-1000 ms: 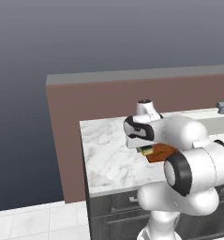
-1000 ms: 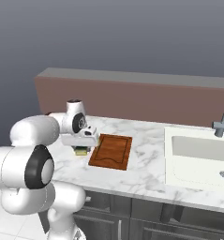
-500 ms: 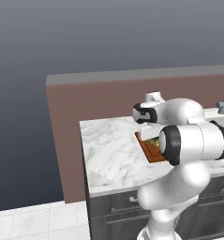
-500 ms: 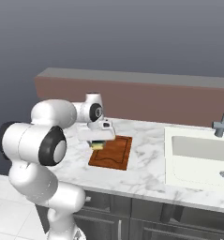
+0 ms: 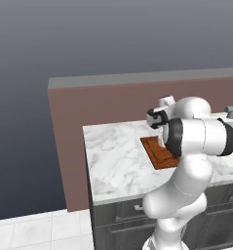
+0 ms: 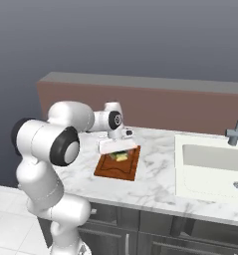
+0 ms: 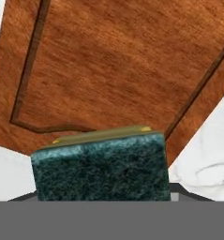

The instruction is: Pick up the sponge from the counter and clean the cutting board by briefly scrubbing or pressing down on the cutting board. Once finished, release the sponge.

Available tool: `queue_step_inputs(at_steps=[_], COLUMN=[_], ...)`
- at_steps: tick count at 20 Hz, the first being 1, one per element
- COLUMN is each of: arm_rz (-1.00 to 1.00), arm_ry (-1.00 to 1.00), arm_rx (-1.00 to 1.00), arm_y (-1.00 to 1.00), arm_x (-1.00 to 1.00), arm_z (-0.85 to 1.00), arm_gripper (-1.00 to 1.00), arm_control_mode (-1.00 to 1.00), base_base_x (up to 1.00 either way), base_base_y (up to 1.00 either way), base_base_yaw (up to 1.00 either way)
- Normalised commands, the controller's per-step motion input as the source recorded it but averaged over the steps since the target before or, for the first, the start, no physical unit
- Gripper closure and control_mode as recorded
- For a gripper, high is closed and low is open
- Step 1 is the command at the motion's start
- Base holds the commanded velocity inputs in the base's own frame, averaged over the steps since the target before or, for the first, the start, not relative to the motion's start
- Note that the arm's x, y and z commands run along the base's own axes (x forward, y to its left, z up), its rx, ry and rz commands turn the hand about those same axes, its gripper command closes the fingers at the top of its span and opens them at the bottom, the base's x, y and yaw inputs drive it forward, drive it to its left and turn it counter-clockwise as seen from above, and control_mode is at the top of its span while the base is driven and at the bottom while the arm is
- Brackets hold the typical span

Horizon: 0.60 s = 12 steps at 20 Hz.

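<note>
Sponge [image 7: 100,166] green top up, held in fingers [image 6: 118,155] over cutting board [image 6: 118,164] on counter [image 6: 155,177]; no writing legible.

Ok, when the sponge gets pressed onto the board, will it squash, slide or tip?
The sponge looks like a soft yellow block with a rough green face, so it probably squashes slightly. The soft yellow face should grip the board rather than skate. It is low and flat-sided, so tipping seems unlikely.

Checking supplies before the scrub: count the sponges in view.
1. The sponge sits in the claw over the cutting board, toward its near end. The arm hides part of the counter, so another could be hidden.
</note>
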Motion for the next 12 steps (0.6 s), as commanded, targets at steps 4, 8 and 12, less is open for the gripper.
queue_step_inputs(at_steps=[4,8,12], arm_rz=[0.35,0.35,0.32], arm_ry=[0.04,0.0,0.0], arm_rx=[0.03,0.15,0.22], arm_y=[-0.49,-0.42,-0.35], arm_x=[0.0,0.0,0.0], arm_z=[-0.4,-0.31,-0.27], arm_gripper=[1.0,1.0,1.0], arm_control_mode=[-1.0,-1.0,-1.0], base_base_x=[0.0,0.0,0.0], base_base_y=[0.0,0.0,0.0], base_base_yaw=[0.0,0.0,0.0])
